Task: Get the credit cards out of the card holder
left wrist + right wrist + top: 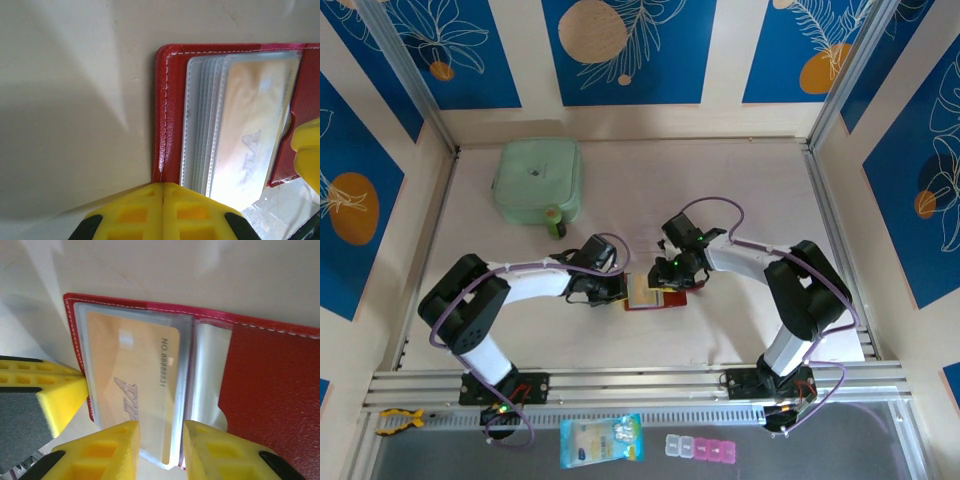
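Observation:
The red card holder (658,297) lies open on the table between both grippers. A yellow-orange credit card (132,370) sits inside a clear pocket, its number face up. My left gripper (163,187) is shut, its tips pressed against the holder's red stitched edge (170,100). My right gripper (161,440) is open, its yellow fingers (110,445) standing either side of the pocket's lower edge and the card's corner. More clear pockets (200,125) are stacked beside the card (250,125). In the top view the left gripper (620,292) and right gripper (672,285) meet over the holder.
A pale green pouch (539,178) lies at the back left with a small green object (554,222) by it. Below the front rail (640,380) lie a blue-and-white packet (602,440), pink and clear little boxes (700,447) and a yellow tool (398,420).

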Controlling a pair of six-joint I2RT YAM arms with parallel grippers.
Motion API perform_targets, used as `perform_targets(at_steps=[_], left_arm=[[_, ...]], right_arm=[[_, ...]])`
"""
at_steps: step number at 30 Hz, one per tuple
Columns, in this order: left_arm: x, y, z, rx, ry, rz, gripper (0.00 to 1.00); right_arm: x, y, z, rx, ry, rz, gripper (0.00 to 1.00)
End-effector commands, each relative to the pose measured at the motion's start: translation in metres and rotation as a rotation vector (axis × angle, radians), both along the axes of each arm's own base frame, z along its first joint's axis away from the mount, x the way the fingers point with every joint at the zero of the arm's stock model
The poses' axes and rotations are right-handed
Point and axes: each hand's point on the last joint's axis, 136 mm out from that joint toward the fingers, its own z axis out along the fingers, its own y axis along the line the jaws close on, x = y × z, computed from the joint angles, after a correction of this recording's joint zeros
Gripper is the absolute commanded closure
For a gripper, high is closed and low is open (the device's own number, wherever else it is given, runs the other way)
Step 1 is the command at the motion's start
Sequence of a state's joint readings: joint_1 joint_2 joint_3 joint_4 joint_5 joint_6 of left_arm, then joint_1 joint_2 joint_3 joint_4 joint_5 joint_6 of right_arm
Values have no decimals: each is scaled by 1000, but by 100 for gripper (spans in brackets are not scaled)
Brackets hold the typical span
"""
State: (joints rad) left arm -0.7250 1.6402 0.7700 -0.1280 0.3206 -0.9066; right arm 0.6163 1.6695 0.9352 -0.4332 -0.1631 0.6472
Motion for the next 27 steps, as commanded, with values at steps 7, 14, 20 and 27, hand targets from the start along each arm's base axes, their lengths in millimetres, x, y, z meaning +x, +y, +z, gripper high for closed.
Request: perform_targets(at_steps=[7,14,20,27], left_arm=[[-17,29,-18,89,34,8,97],[-16,31,-15,98,26,8,97],[-10,36,-10,101,11,17,97],[2,24,23,39,-49,8,95]], right_arm=[[-5,14,10,118,20,19,72],[-6,16,5,126,32,17,74],[-5,16,9,134,24,18,74],[-6,15,9,135,23,17,74]])
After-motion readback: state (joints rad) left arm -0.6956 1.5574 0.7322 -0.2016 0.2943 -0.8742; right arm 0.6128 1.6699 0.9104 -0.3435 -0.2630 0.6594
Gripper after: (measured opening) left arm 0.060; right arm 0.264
